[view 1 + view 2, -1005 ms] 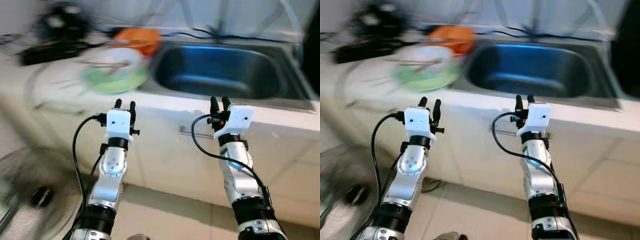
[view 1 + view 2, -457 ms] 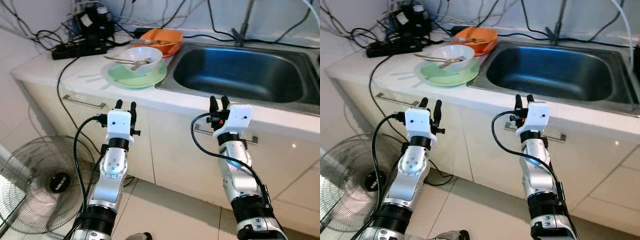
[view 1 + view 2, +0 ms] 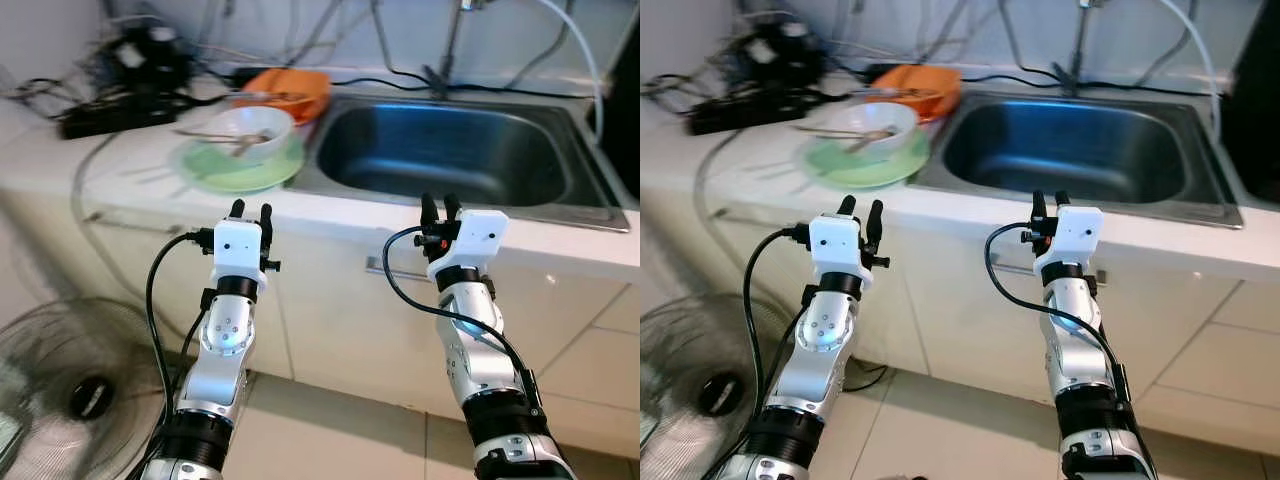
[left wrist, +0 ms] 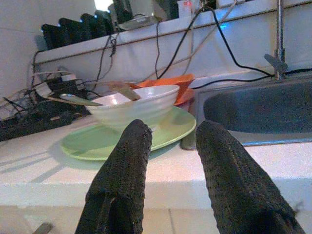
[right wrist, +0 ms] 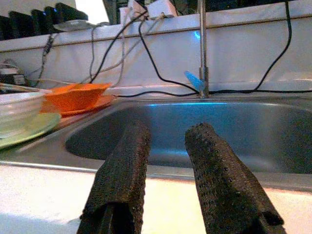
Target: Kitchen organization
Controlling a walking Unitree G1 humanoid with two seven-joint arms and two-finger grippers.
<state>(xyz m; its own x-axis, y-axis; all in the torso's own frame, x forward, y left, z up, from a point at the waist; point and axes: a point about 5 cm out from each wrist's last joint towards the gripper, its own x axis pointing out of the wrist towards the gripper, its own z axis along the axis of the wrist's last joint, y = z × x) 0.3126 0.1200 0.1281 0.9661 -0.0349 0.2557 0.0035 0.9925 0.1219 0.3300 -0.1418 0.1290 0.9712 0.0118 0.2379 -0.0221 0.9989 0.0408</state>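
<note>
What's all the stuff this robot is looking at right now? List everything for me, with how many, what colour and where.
Sink: one, steel, set into the countertop, right of the dishes.
Faucet: one, metal, upright behind the sink.
Plate: one, pale green, on the countertop left of the sink.
Bowl: one, white, on the green plate, utensils resting in it.
Orange dish: one, behind the bowl, by the sink's back corner.
Power strip: one, black, at the countertop's far left, cables trailing along the wall.
Countertop: one, white, cabinets below.
Fan: one, grey, on the floor at lower left.
Left gripper: black fingers apart, raised before the counter edge.
Right gripper: black fingers apart, raised before the sink.
</note>
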